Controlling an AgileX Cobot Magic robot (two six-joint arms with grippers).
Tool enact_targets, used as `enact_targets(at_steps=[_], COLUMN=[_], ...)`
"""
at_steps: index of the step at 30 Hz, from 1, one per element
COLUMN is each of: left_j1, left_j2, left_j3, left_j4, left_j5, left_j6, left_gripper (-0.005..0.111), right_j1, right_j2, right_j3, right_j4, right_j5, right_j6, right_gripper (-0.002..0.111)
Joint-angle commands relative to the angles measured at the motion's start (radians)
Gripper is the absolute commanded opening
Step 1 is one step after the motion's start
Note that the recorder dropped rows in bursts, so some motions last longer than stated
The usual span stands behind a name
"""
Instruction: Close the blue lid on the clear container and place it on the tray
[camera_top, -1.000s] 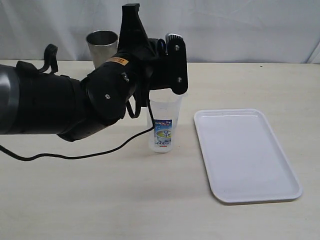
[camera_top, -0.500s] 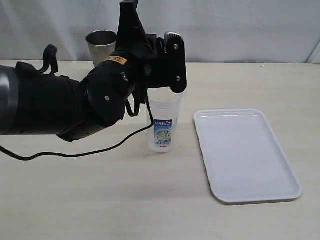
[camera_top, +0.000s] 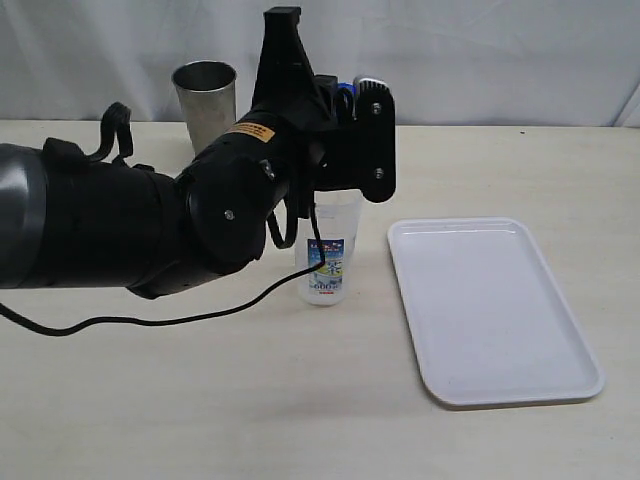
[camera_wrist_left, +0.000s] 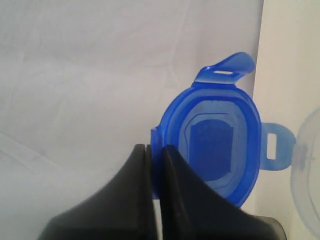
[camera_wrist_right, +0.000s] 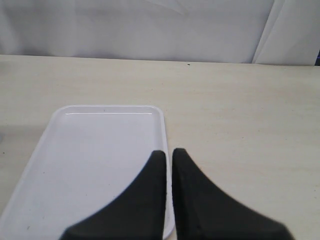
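The left gripper (camera_wrist_left: 152, 148), fingers pinched almost shut on the rim of the blue lid (camera_wrist_left: 212, 145), holds it seemingly on edge just above the open clear container (camera_top: 325, 262) beside the tray (camera_top: 490, 310), short of which the closed, empty right gripper (camera_wrist_right: 167, 151) hangs.

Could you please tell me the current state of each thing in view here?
blue lid: gripped at its rim, off the container.
clear container: upright on the table, open.
tray: lying flat, nothing on it.
steel cup: upright, at the back.
left gripper: shut on the blue lid.
right gripper: shut, holding nothing.
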Motion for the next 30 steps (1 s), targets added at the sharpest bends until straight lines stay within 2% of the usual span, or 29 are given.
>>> enact_targets(at_steps=[1, 17, 30], left_j1=[-0.006, -0.009, -0.014], left_j2=[0.001, -0.003, -0.003], left_j3=[0.003, 0.029, 0.049], left_j4=[-0.008, -0.023, 0.009], left_j5=[-0.015, -0.019, -0.105], left_j6=[-0.014, 0.017, 0.01], left_gripper=[0.0, 0.0, 0.0], right_j1=[-0.006, -0.006, -0.006], right_j2=[-0.004, -0.004, -0.004], right_j3=[0.003, 0.003, 0.003], right_j4=[0.002, 0.002, 0.002], right_j5=[0.002, 0.002, 0.002], right_j6=[0.004, 0.004, 0.004], right_gripper=[0.005, 0.005, 0.005])
